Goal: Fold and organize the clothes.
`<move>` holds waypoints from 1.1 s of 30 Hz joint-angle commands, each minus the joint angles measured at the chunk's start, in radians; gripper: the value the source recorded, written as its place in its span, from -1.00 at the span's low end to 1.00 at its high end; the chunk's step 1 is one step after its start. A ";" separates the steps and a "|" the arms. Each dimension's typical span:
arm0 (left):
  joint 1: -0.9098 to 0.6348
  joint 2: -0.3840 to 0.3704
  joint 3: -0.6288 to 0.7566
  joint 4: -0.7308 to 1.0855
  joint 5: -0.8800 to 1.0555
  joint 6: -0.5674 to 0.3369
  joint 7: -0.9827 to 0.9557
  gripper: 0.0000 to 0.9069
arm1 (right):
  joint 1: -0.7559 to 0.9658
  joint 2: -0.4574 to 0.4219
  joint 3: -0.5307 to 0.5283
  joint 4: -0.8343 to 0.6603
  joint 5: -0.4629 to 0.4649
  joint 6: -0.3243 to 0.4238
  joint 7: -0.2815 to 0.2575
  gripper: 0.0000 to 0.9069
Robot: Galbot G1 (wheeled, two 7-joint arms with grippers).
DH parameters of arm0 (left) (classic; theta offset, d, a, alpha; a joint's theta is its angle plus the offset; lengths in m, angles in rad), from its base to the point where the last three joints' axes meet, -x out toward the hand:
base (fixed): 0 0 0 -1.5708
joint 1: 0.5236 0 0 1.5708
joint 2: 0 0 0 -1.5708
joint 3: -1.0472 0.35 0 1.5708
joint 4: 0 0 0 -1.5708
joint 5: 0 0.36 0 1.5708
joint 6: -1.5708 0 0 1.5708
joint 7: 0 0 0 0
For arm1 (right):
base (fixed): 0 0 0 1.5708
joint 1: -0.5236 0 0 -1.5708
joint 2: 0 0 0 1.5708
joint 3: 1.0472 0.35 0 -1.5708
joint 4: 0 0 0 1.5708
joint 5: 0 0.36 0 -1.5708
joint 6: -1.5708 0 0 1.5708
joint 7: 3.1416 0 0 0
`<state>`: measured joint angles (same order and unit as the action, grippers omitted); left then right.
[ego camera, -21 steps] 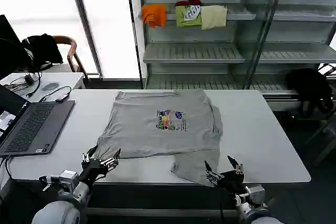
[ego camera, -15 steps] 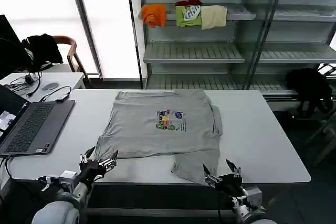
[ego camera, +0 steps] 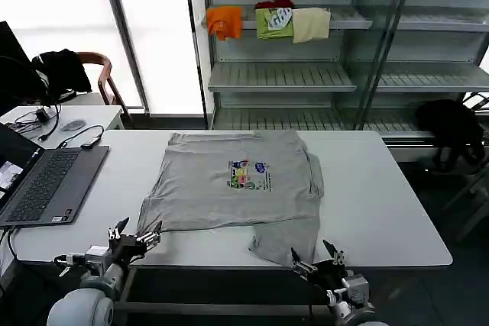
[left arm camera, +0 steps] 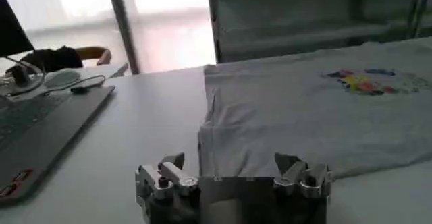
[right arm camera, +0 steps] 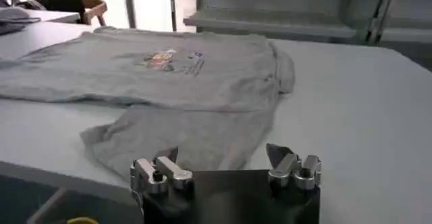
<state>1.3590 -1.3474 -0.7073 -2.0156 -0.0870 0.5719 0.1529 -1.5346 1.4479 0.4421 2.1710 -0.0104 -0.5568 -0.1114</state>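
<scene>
A grey shirt (ego camera: pixel 241 181), its chest print (ego camera: pixel 248 175) seemingly unreadable, lies on a white table (ego camera: pixel 382 196); left gripper (ego camera: pixel 134 239) and right gripper (ego camera: pixel 315 264) spread wide.

A white table (ego camera: pixel 382 196) served as the landmark. On its left end sat an open laptop (ego camera: pixel 46 185). Behind it stood grey metal shelving (ego camera: pixel 306 78), whose upper shelf held orange (ego camera: pixel 224 20), green (ego camera: pixel 273 22) and cream (ego camera: pixel 311 24) garments. A wooden chair (ego camera: pixel 99 74) draped with black cloth stood off its far left corner.
</scene>
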 commanded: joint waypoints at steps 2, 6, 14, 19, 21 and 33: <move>-0.008 0.012 -0.012 0.050 -0.004 0.000 -0.003 0.13 | -0.002 0.003 -0.006 -0.030 -0.020 -0.001 0.000 0.27; -0.005 0.015 -0.019 0.059 -0.020 -0.002 -0.001 -0.20 | -0.005 0.005 -0.006 -0.031 -0.032 0.001 -0.005 -0.24; 0.026 0.014 -0.005 0.052 -0.034 -0.019 0.010 -0.93 | -0.016 0.005 -0.005 -0.023 -0.040 0.007 -0.010 -1.00; 0.031 0.012 -0.004 0.050 -0.037 -0.018 0.025 -0.98 | -0.022 0.004 -0.001 -0.016 -0.034 0.021 -0.011 -1.00; 0.031 0.011 -0.004 0.049 -0.040 -0.016 0.032 -0.98 | -0.024 0.003 0.000 -0.013 -0.031 0.023 -0.011 -1.00; -0.024 0.002 -0.016 0.017 -0.220 -0.066 0.035 -1.00 | 0.012 0.027 0.023 0.022 0.101 0.105 0.015 -1.00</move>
<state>1.3734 -1.3457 -0.7154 -1.9760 -0.1675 0.5398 0.1854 -1.5342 1.4712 0.4632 2.1821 0.0320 -0.4878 -0.1047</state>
